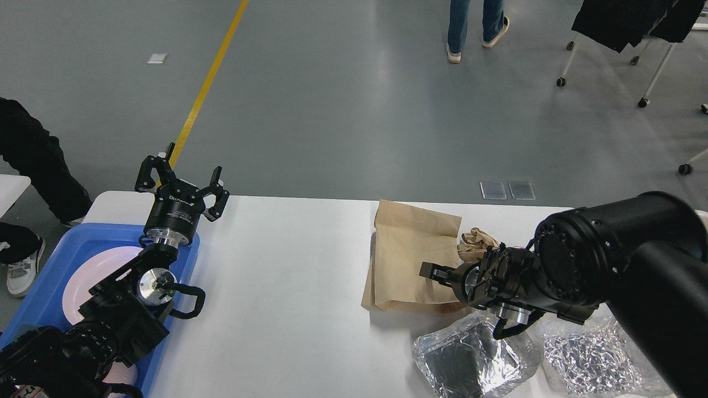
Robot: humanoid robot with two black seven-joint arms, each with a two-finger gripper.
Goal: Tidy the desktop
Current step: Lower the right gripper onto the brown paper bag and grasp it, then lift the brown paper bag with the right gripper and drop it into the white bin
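The white desktop [287, 287] fills the lower middle of the head view. A flat brown paper bag [412, 254] lies on it right of centre, with a crumpled brown paper wad [480, 239] at its right edge. Two crumpled silver foil pieces [470, 359] [586, 359] lie at the front right. My left gripper [182, 179] is open and empty, raised over the far edge of the blue tray [61, 260]. My right gripper [431, 272] points left, low over the bag's right side; its fingers cannot be told apart.
The blue tray at the left holds a white plate [88, 276], partly hidden by my left arm. A person in black [33, 155] stands by the table's left end. Another person's legs [475, 27] and wheeled chairs [652, 55] stand on the grey floor beyond.
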